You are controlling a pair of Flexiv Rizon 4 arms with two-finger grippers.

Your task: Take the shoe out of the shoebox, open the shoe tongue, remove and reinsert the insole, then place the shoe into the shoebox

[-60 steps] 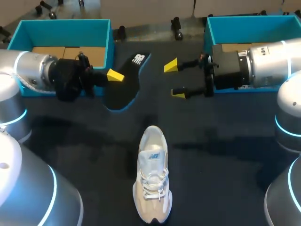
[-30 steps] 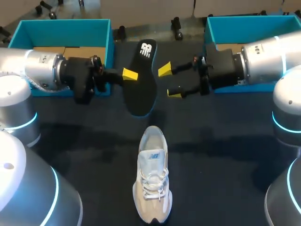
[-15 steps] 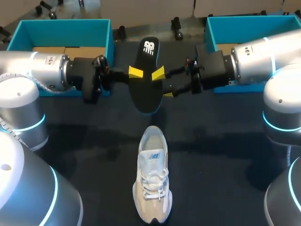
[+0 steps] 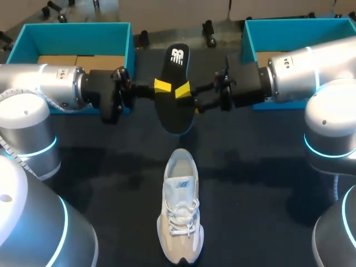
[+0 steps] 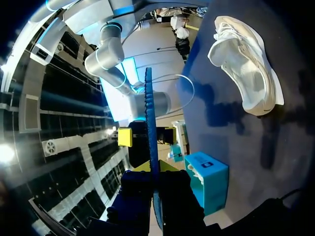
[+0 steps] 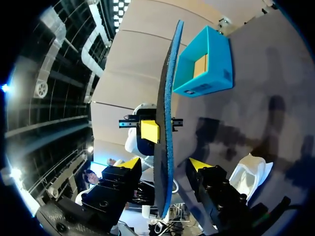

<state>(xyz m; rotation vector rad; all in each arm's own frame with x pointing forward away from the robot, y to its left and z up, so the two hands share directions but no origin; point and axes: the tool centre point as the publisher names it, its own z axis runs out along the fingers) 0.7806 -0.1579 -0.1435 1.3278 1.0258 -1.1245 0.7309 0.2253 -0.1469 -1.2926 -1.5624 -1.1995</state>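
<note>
Insole [image 4: 175, 94] is out of the shoe and held up off the desk [image 4: 250, 183] between the two arms, kept flat so each end effector can get a finger on either face. Left end effector [image 4: 162, 86] is clamped on its near-side edge. Right end effector [image 4: 189, 100] straddles the opposite edge with fingers spread and clear gaps either side in the right wrist view, so it is not gripping. Looks like a handover setup. Shoe [image 4: 179, 214] sits upright on the desk nearer the robot, well apart, opening up and free for reinsertion. Left shoebox [image 4: 72, 33] and right shoebox [image 4: 295, 25] sit at the far corners.
</note>
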